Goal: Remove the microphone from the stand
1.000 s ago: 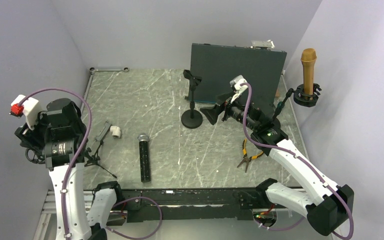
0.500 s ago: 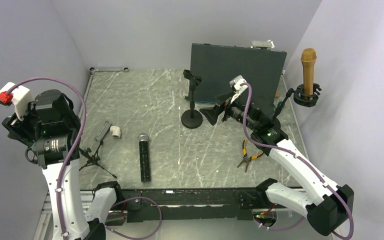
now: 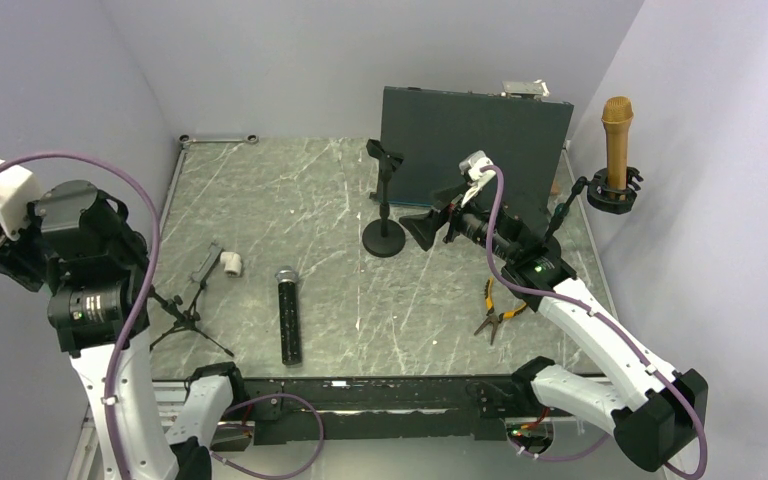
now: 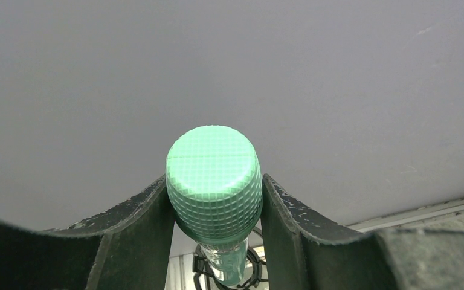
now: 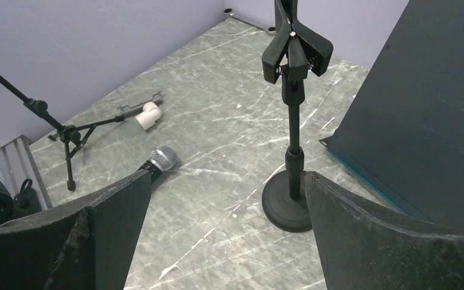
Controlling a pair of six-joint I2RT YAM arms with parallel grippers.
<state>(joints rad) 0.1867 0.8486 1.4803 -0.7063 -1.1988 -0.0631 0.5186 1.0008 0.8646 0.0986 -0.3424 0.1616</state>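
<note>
Top external view: the left arm (image 3: 85, 290) is seen swung further left and higher than 1 second ago. The tripod stand (image 3: 188, 318), partly covered by the wrist before, is now a little more exposed on the bench (image 3: 310, 200). The left claw is in view at the far left here. The right claw (image 3: 422, 228) is kept where it was, beside the round-base stand (image 3: 384, 222). A black microphone (image 3: 289, 320) is laid flat on the bench, and a gold microphone (image 3: 617, 135) is kept in a holder by the right wall.

Left wrist view: the left claw (image 4: 214, 199) is closed narrowly on the green microphone (image 4: 213, 172), whose head is pinched between both fingers and seen against the grey wall. A black ring (image 4: 200, 269) is glimpsed around the lower handle; whether the handle is clear of it cannot be told.

Right wrist view: the right claw (image 5: 226, 178) is spread wide with nothing held. The round-base stand (image 5: 291, 151) is seen with an empty clip, and the tripod stand (image 5: 66, 136) well beyond it.

The pull-away is judged to be under way, with release from the stand not yet confirmed.
</note>
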